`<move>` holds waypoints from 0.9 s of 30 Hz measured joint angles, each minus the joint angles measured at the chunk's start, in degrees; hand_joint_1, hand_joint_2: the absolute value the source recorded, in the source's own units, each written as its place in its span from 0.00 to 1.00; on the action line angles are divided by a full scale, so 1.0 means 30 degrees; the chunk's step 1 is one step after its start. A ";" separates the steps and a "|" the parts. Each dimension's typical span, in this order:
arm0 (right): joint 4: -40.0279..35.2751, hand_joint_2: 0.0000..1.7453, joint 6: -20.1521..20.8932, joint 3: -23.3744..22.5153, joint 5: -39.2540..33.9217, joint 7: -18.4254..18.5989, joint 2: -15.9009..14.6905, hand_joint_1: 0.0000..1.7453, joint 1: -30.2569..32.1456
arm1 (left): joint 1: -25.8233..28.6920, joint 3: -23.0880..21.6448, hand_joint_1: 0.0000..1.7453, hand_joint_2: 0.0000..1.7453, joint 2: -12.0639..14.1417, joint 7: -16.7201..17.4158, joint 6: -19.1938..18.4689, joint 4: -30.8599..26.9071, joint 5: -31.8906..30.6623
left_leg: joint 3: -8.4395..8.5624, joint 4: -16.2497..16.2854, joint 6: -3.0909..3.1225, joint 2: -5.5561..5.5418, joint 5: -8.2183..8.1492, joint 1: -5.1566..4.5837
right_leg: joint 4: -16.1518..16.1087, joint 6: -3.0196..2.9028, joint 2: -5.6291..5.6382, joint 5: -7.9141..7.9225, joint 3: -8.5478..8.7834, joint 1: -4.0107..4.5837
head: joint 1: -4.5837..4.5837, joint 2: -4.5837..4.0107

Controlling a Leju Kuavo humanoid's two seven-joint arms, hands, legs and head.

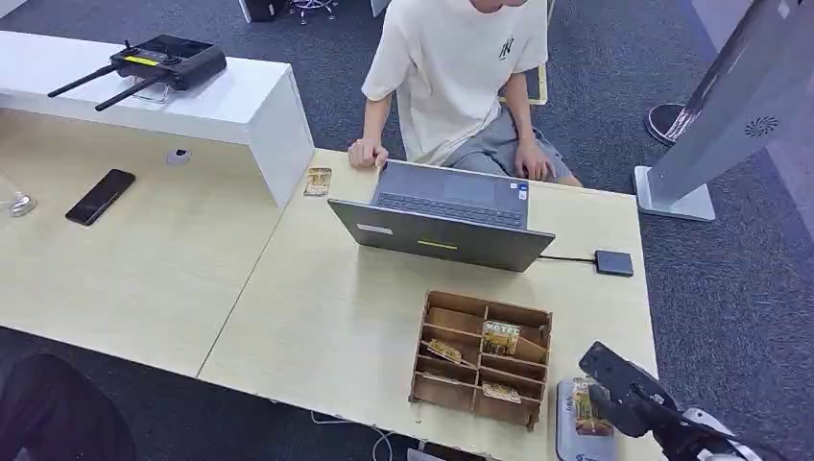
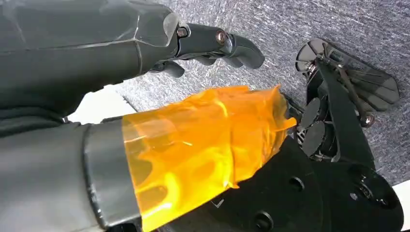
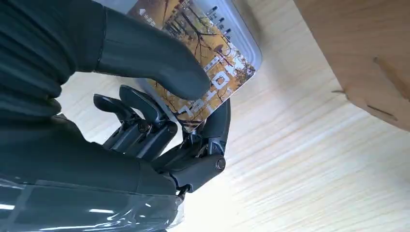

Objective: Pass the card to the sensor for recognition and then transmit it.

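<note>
**Right hand pinches card over sensor**

Right hand [image 3: 159, 121] grips the card [image 3: 212, 72], thumb on its printed face, dark fingers [image 3: 145, 108] curled under its near edge. Card lies flat on or just above the grey sensor [image 1: 568, 427], which sits under the hand at the table [image 1: 317, 317] edge; cannot tell if card touches sensor. In the head view the hand [image 1: 634, 399] covers part of the card [image 1: 584, 408].

Wooden box [image 1: 482, 357] just beside the hand, toward the robot's left, with more cards [image 1: 500, 337] in its compartments. Laptop [image 1: 446, 216] beyond the box, farther from the hand; a person [image 1: 451, 77] sits behind it, one hand [image 1: 367, 152] on the table.

Left hand [image 2: 212, 43] hangs over carpet, fingers slightly curled and apart, holding nothing. Orange film [image 2: 203, 145] wraps its thumb.
</note>
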 joint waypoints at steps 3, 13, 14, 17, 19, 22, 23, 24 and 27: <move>0.0007 1.00 -0.0145 0.0000 0.0065 -0.0232 0.0043 1.00 -0.0193 | -0.0004 0.0000 0.00 0.00 -0.0007 -0.0058 0.0022 0.0000 -0.0044 | 0.0000 0.0000 0.0000 0.0002 0.0000 0.0000 | 0.0000 0.0000 0.0002 0.0000 0.0000 0.0000 | 0.0000 0.0000; -0.0022 1.00 -0.1297 -0.0197 0.1610 -0.1056 0.0502 1.00 -0.1179 | -0.0074 0.0000 0.00 0.00 -0.0189 -0.0394 0.0328 0.0000 -0.0284 | 0.0001 0.0000 0.0000 0.0001 0.0001 0.0000 | 0.0000 0.0000 0.0002 0.0000 -0.0001 0.0000 | 0.0000 0.0000; -0.0029 1.00 -0.1348 -0.0204 0.1698 -0.1129 0.0554 1.00 -0.1284 | -0.0089 0.0000 0.00 0.00 -0.0204 -0.0423 0.0342 0.0000 -0.0306 | 0.0000 0.0000 0.0000 -0.0001 0.0001 0.0000 | 0.0000 0.0000 0.0000 0.0000 -0.0001 -0.0001 | -0.0007 0.0000; -0.0029 1.00 -0.1537 -0.0401 0.2157 -0.1567 0.0888 1.00 -0.1638 | -0.0097 -0.0037 0.00 0.00 -0.0299 -0.0532 0.0364 0.0000 -0.0371 | 0.0000 0.0000 -0.0001 0.0004 0.0001 -0.0001 | 0.0001 0.0000 0.0005 0.0001 -0.0002 -0.0001 | -0.0007 0.0000; -0.0029 1.00 -0.1675 -0.0560 0.2447 -0.1871 0.1092 1.00 -0.1893 | -0.0100 -0.0066 0.00 0.00 -0.0321 -0.0618 0.0415 0.0000 -0.0379 | 0.0001 0.0000 -0.0001 0.0002 0.0002 0.0000 | 0.0001 0.0000 0.0004 0.0001 -0.0001 0.0000 | 0.0001 0.0000; -0.0029 1.00 -0.1887 -0.0670 0.2944 -0.2310 0.1450 1.00 -0.2190 | -0.0107 -0.0182 0.00 0.00 -0.0379 -0.0787 0.0532 0.0000 -0.0379 | 0.0001 0.0000 -0.0001 0.0000 0.0002 0.0000 | 0.0001 0.0000 0.0002 0.0001 0.0000 0.0000 | 0.0000 0.0000; -0.0051 1.00 -0.2004 -0.0700 0.3126 -0.2434 0.1603 1.00 -0.2261 | -0.0108 -0.0248 0.00 0.00 -0.0408 -0.0809 0.0561 0.0000 -0.0379 | 0.0000 0.0000 -0.0001 0.0000 0.0002 0.0000 | 0.0001 0.0000 0.0002 0.0001 -0.0001 0.0000 | -0.0007 0.0000; -0.0058 1.00 -0.2047 -0.0743 0.3243 -0.2521 0.1727 1.00 -0.2326 | -0.0108 -0.0336 0.00 0.00 -0.0430 -0.0845 0.0583 0.0000 -0.0379 | -0.0001 0.0000 -0.0001 -0.0001 0.0002 0.0000 | 0.0001 0.0000 0.0002 0.0001 -0.0001 0.0000 | 0.0000 0.0000; -0.0117 1.00 -0.2376 -0.0933 0.3527 -0.2900 0.2194 1.00 -0.2498 | -0.0109 -0.0525 0.00 0.00 -0.0474 -0.0962 0.0656 0.0000 -0.0379 | -0.0001 0.0000 -0.0001 0.0000 0.0002 0.0000 | 0.0001 -0.0001 0.0002 0.0001 -0.0001 0.0001 | -0.0007 0.0000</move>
